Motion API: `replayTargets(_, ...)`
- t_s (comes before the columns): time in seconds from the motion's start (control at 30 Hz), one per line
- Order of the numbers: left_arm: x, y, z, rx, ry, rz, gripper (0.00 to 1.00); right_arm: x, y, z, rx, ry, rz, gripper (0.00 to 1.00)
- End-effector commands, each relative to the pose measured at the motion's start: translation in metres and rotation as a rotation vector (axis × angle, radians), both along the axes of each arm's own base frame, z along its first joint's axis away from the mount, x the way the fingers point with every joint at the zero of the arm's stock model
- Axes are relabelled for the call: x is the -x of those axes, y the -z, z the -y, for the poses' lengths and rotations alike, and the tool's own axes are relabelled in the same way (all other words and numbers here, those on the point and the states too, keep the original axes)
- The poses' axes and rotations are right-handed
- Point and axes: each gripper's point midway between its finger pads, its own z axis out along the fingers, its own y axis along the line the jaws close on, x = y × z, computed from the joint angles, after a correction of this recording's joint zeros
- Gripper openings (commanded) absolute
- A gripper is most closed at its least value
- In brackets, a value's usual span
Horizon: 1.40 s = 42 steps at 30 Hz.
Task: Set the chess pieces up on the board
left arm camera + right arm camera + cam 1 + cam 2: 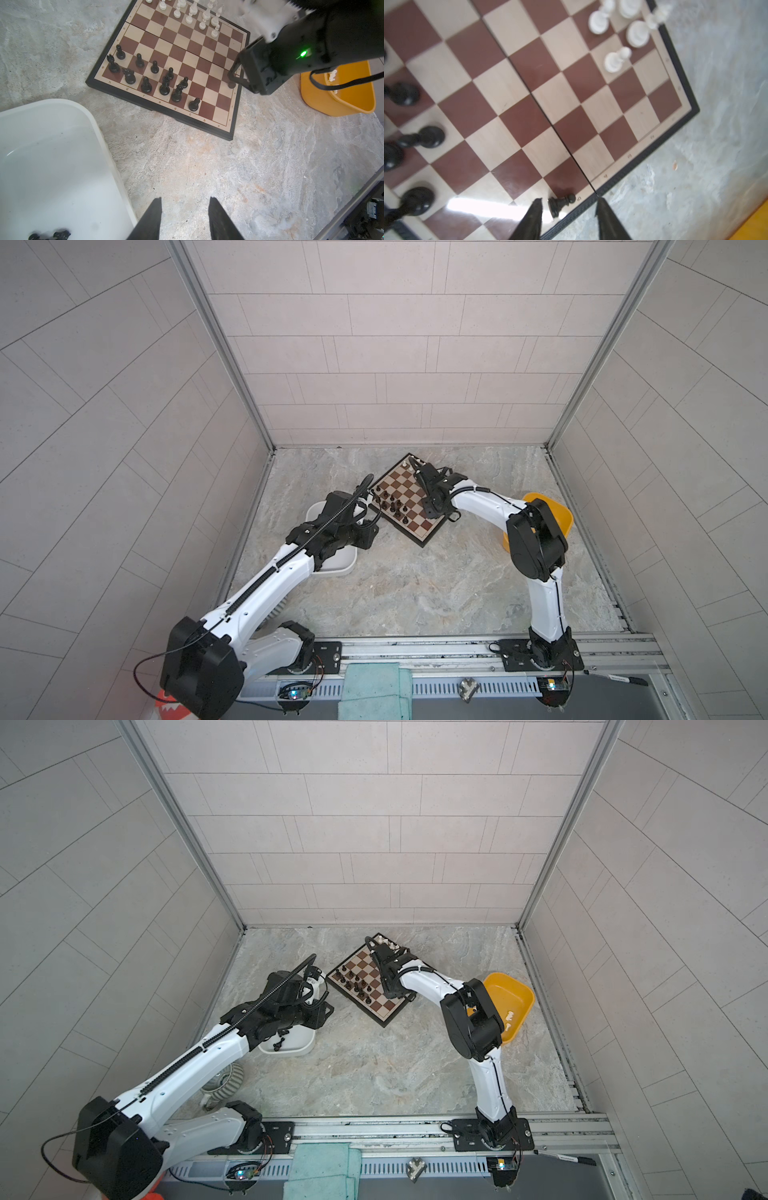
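Between parted right jaws, black pawn [561, 204] on board [519, 122], hidden in top views

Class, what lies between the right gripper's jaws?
A black pawn on the board, touching neither jaw; the right wrist view shows it.

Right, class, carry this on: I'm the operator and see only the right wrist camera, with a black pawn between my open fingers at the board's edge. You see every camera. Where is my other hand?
Observer: The left hand hangs open and empty beside the white tub.
Operator: Anything in that tub?
Observer: A couple of black pieces lie on its floor.
Operator: And spare white ones?
Observer: Some white pieces lie in the yellow tub.
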Motion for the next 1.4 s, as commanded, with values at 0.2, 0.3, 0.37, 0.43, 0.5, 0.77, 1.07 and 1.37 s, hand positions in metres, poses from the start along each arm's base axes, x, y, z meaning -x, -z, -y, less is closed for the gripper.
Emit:
replayTargets(0.2,0.002,-0.002,-0.001,0.02,-0.017,0.003,0.46,0.024,0.001,-0.013,-0.416,0.373,-0.204,0.52)
replayTargets(0.3,0.004,0.0,0.003,0.037,-0.002,-0.014,0.46,0.028,0.004,-0.013,-0.446,0.502,-0.24,0.48)
replayTargets(0.37,0.005,-0.002,0.006,0.045,0.014,-0.011,0.46,0.027,0.003,-0.014,-0.464,0.556,-0.243,0.47)
replayTargets(0.43,0.006,-0.004,0.007,0.05,0.021,-0.006,0.46,0.026,0.003,-0.013,-0.469,0.609,-0.25,0.47)
replayTargets(0.5,0.007,-0.007,0.007,0.053,0.026,0.005,0.46,0.026,0.007,-0.014,-0.472,0.657,-0.271,0.46)
replayTargets(0.77,0.013,-0.015,0.01,0.051,0.051,0.036,0.46,0.02,0.022,-0.009,-0.466,0.782,-0.309,0.37)
replayTargets(1.07,0.017,-0.02,0.013,0.043,0.069,0.049,0.46,0.015,0.032,-0.005,-0.468,0.831,-0.33,0.33)
replayTargets(1.37,0.019,-0.021,0.014,0.04,0.075,0.052,0.46,0.01,0.037,-0.007,-0.482,0.835,-0.341,0.28)
